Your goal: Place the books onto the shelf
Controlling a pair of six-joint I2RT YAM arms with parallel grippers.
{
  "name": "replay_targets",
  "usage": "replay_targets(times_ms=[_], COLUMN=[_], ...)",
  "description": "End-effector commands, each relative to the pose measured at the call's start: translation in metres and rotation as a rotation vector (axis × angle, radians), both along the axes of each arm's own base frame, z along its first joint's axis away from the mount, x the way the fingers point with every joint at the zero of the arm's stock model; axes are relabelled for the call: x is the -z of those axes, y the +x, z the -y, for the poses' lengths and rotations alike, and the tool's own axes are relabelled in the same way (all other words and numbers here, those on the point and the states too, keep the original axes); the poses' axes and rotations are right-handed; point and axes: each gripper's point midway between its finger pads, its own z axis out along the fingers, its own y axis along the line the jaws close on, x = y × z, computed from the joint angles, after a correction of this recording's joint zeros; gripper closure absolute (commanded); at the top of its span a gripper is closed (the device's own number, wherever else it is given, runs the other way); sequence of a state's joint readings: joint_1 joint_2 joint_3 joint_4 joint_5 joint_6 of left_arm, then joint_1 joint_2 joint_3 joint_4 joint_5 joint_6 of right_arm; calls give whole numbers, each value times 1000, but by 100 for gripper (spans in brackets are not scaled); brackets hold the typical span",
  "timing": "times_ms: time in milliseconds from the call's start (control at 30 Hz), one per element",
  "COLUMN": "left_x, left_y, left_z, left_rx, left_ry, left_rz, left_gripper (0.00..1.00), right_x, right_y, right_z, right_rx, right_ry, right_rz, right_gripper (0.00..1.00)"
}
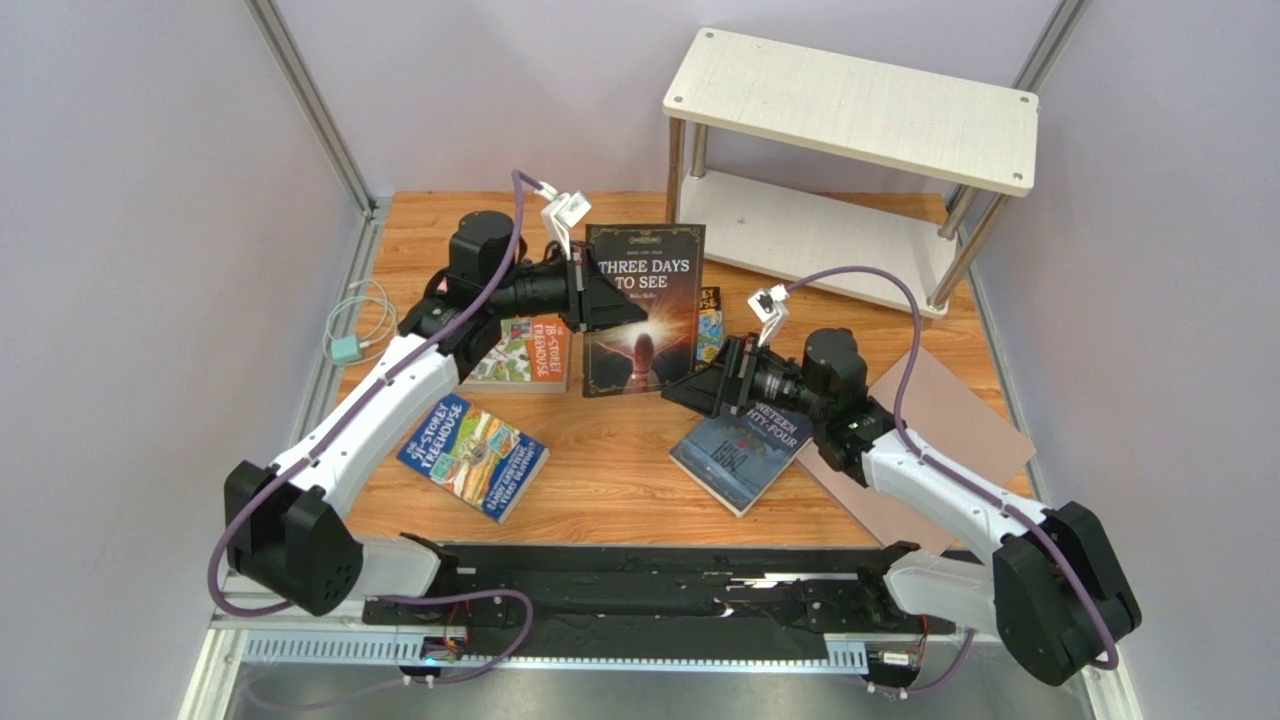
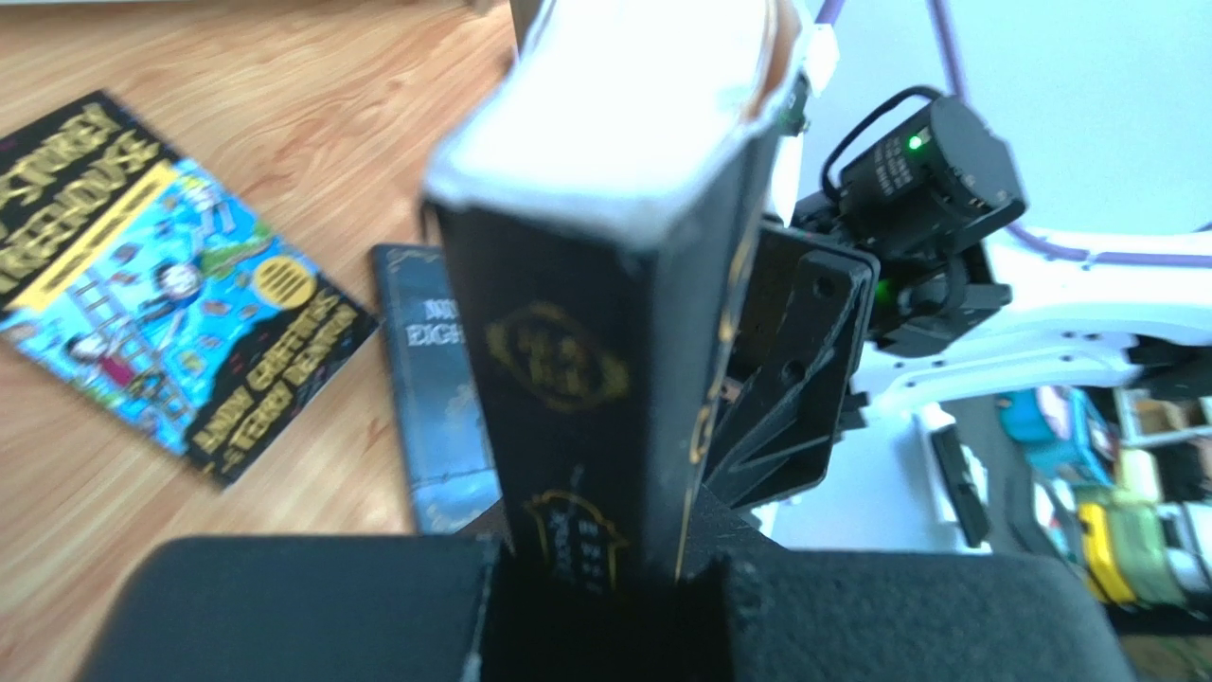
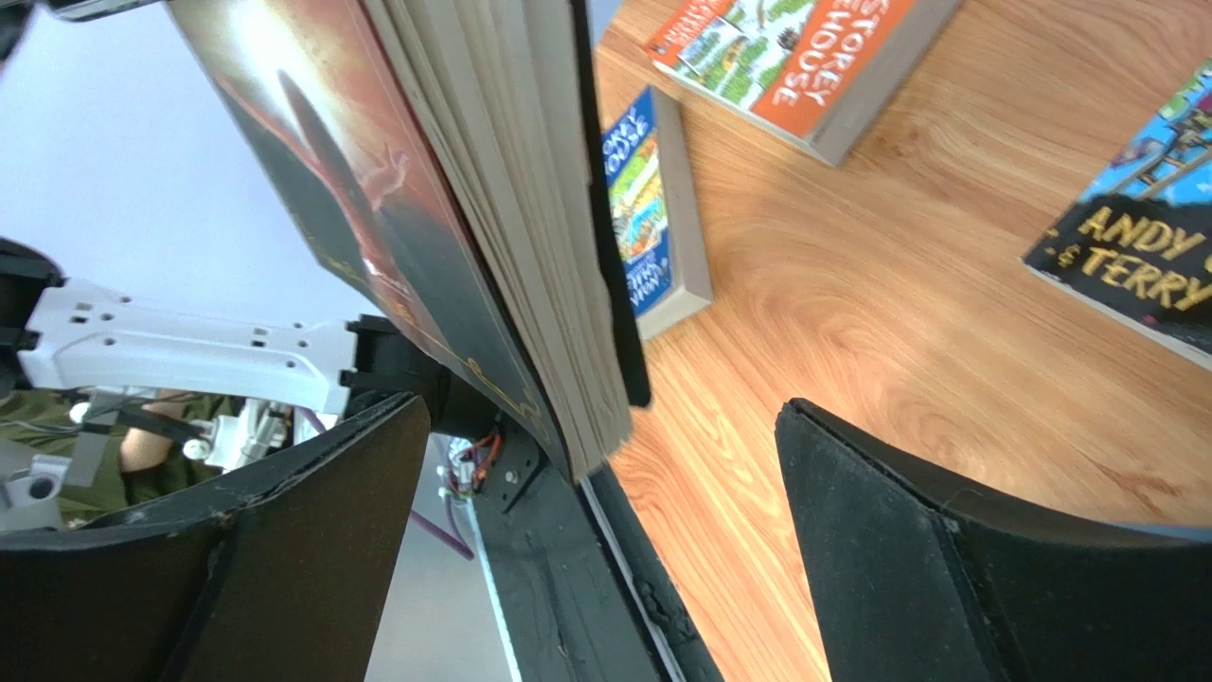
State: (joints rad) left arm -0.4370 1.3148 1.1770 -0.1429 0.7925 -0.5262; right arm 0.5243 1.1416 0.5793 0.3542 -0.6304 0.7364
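Two grippers flank the upright Three Days to See book [image 1: 646, 308]. We see the left gripper [image 1: 594, 293] pinching its spine and the right gripper [image 1: 699, 393] spread around the page edge. The shelf [image 1: 857, 105] stands beyond, at the far right of the tabletop [image 1: 631, 465].

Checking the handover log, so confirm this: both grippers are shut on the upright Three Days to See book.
The right gripper is open, as the right wrist view shows; only the left gripper is shut on the upright Three Days to See book.

A: Upright dark brown paperback [image 1: 645, 308]?
B: Middle of the wooden table [image 1: 616, 468]. Behind-right: whitish two-tier wooden shelf [image 1: 857, 105]. Just left: orange cartoon paperback [image 1: 522, 357]. Front-left: blue cartoon paperback [image 1: 473, 456]. Front-right: dark blue paperback [image 1: 739, 455].
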Motion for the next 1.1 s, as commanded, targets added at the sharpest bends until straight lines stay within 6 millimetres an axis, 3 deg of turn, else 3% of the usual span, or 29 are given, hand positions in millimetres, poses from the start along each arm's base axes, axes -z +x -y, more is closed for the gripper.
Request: replay_targets(times_ms=[0,200,300,367,400,433,467,500,533,567,600,633,667,700,767,800,833,900,967,1067], left_x=[-57,-48,-53,-55,-55,-54,-49,-47,-47,-20,-20,9,24,23,42,39,38,30,14,7], left_y=[-6,0,2,5,8,10,12,23,30,48,65,66,89,97,98,95,94,87,81,72], left_z=[13,18,20,22,23,24,23,23,21,9,-2,-21,-53,-67,-110,-119,-126,-143,-148,-152], left_rx=[121,129,139,136,136,130,121,81,44,-106,-203,-304,-516,-592,-767,-809,-838,-902,-919,-918], left_ry=[-151,-147,-168,-173,-171,-166,-149,-126,-104,12,87,220,347,415,590,609,623,634,598,579], left_rz=[119,82,94,94,93,94,69,87,99,-2,24,-86,-98,-100,-144,-142,-134,-102,-59,-28], left_gripper=[100,100,100,100,100,100,100,100,93,71,61,40,35,33,33,32,17,16,15,14], right_x=[-43,-74,-75,-76,-78,-77,-75,-70,-68,-64,-56,-52,-49,-45,-45,-40,-40,-42,-43,-40], right_y=[-1,2,4,6,7,9,11,13,17,21,24,31,36,40,54,60,65,73,82,100], right_z=[-6,-9,-13,-15,-15,-16,-16,-16,-14,-13,-10,-7,-3,0,7,8,11,11,13,18], right_rx=[-29,-30,-51,-49,-48,-41,-29,-21,3,29,52,99,133,152,197,207,216,224,244,281], right_ry=[141,205,204,210,216,215,208,193,181,160,123,103,87,69,52,41,38,42,35,16], right_rz=[117,154,116,102,102,87,67,49,43,31,25,22,17,14,12,-3,-8,-3,7,6], right_gripper=[0,1,5,16,28,81,97,100,100,100,100,100,100,100,100,100,100,100,100,100])
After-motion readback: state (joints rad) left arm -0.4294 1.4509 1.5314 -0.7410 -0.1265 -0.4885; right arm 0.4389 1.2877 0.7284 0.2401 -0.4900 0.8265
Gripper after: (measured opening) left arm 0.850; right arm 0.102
